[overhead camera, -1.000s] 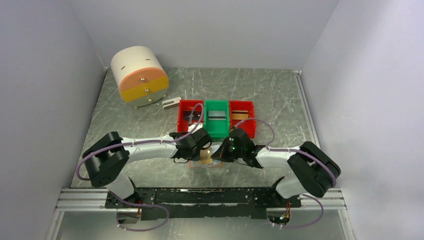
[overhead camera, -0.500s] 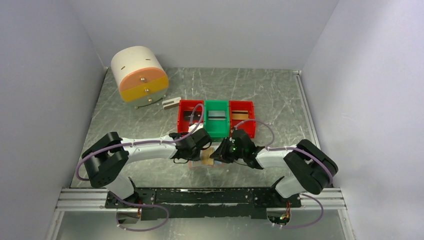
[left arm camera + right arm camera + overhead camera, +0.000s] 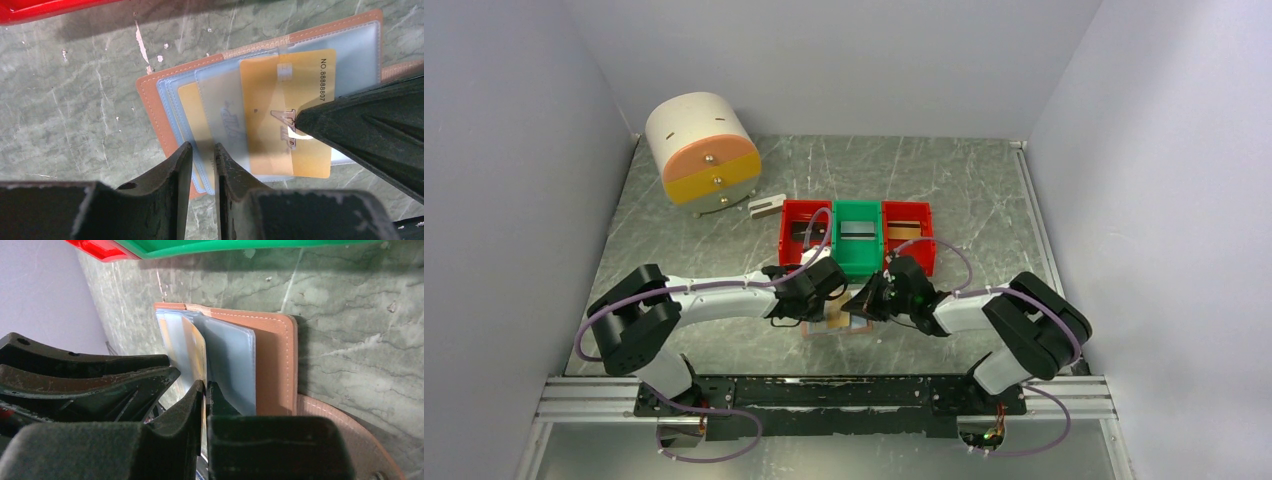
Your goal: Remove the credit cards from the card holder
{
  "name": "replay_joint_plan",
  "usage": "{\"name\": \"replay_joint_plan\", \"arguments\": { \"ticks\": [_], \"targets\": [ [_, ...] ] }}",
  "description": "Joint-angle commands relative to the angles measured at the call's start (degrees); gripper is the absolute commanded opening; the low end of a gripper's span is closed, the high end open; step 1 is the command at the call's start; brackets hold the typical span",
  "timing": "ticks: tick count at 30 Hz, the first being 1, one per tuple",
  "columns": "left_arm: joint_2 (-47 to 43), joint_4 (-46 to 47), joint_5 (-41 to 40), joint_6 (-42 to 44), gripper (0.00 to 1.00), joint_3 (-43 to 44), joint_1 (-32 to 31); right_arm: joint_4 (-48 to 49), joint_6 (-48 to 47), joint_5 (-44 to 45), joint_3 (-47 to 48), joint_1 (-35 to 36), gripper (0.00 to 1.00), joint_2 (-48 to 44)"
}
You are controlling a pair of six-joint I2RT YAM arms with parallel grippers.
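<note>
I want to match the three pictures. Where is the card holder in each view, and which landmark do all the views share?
Top external: card holder just below the picture's centre, small and mostly covered.
Left wrist: card holder from the centre to the upper right, lying open.
Right wrist: card holder in the centre, with its brown edge on the right.
Shared landmark: red bin, above the holder in the top view and at the top left in both wrist views.

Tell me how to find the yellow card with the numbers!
Find the green bin; the open tan card holder lies just on its near side. The yellow-orange card pokes out of the clear pockets, numbers printed along one edge, while other cards sit tucked under pale blue plastic.
</note>
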Motion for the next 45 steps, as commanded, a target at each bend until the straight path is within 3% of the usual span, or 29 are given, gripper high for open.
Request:
{"name": "replay_joint_plan", "arguments": {
  "ticks": [1, 6, 15, 22, 30, 37, 45],
  "targets": [
    [1.4, -3.2, 0.7, 0.7, 0.28, -2.7, -0.5, -1.3, -0.9, 1.9, -1.4, -1.3, 0.03, -1.0],
    [1.7, -3.2, 0.6, 0.7, 0.29, -2.2, -0.5, -1.8, -1.4, 1.5, -2.8, -1.7, 0.01, -2.9],
    [1.6, -2.6, 0.9, 0.8, 0.3, -1.8, -0.4, -0.7, -0.9, -0.1, -3.9, -1.8, 0.17, -3.4],
    [1.5, -2.8, 0.9, 0.6, 0.3, -1.8, -0.4, 0.3, 0.1, -0.4, -4.2, -1.9, 0.0, -3.9],
    [0.2, -3.0, 0.6, 0.5, 0.33, -1.4, -0.4, -4.3, -1.6, 1.1, -3.8, -2.3, 0.0, -8.1],
    [-2.4, -2.3, 0.8, 0.7, 0.46, -0.5, -0.3, -10.4, -5.6, 2.7, -2.4, -2.5, 0.0, -13.0],
    [-6.7, -1.1, 0.4, 0.7, 0.63, -0.4, 0.9, -5.8, -8.6, 2.1, -4.1, -2.5, 0.0, -18.0]
  ]
}}
